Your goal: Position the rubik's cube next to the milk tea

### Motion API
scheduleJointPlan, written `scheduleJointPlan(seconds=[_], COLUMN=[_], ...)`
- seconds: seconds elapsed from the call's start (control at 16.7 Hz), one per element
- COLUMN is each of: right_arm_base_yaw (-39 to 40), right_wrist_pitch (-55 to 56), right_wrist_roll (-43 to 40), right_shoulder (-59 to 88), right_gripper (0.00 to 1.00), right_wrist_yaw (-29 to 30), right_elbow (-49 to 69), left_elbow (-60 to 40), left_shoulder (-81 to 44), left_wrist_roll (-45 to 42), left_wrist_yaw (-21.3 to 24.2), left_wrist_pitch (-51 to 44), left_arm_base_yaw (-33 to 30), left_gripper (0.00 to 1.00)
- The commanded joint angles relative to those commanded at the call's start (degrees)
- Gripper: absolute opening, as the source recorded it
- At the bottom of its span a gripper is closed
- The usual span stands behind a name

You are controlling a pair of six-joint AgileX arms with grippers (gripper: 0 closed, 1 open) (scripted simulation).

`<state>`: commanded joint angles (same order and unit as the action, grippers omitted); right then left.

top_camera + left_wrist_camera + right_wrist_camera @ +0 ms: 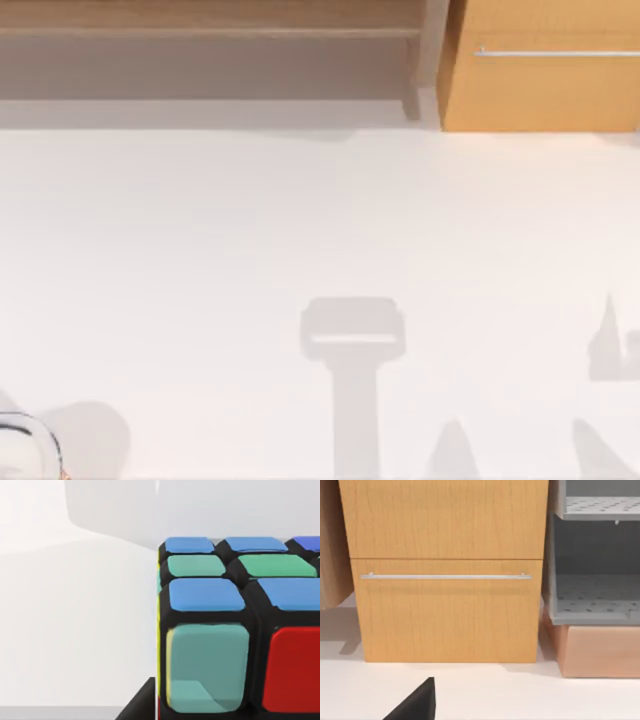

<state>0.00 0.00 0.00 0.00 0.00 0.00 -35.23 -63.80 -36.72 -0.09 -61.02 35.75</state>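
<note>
The rubik's cube [240, 630] sits directly before the left wrist camera, on the white worktop [300, 220]. The milk tea [25, 445] stands at the worktop's near-left corner. Jaw state of both arms cannot be determined.

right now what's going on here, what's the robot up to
The rubik's cube sits very close in front of the left wrist camera, its blue, green and red stickers facing it, so the left arm seems to be working on it. The milk tea peeks in at the top view's lower left corner of the white table. The right wrist camera faces a wooden drawer cabinet at the back.
</note>
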Motion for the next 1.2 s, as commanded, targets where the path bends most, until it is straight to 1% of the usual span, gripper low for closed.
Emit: scheduleJointPlan(seconds=[0.06,0.84,0.9,1.2], right_arm_base_yaw=[0.00,0.00,0.00,0.00], right_wrist_pitch=[0.00,0.00,0.00,0.00], right_wrist_roll=[0.00,0.00,0.00,0.00], right_shoulder=[0.00,0.00,0.00,0.00], right_gripper=[1.00,1.00,1.00,1.00], right_wrist_yaw=[0.00,0.00,0.00,0.00], right_elbow=[0.00,0.00,0.00,0.00], left_elbow=[0.00,0.00,0.00,0.00], left_shoulder=[0.00,0.00,0.00,0.00], left_wrist_roll=[0.00,0.00,0.00,0.00], left_wrist_yaw=[0.00,0.00,0.00,0.00], left_wrist_pitch=[0.00,0.00,0.00,0.00], left_arm_base_yaw=[0.00,0.00,0.00,0.00], left_gripper=[0.00,0.98,1.00,1.00])
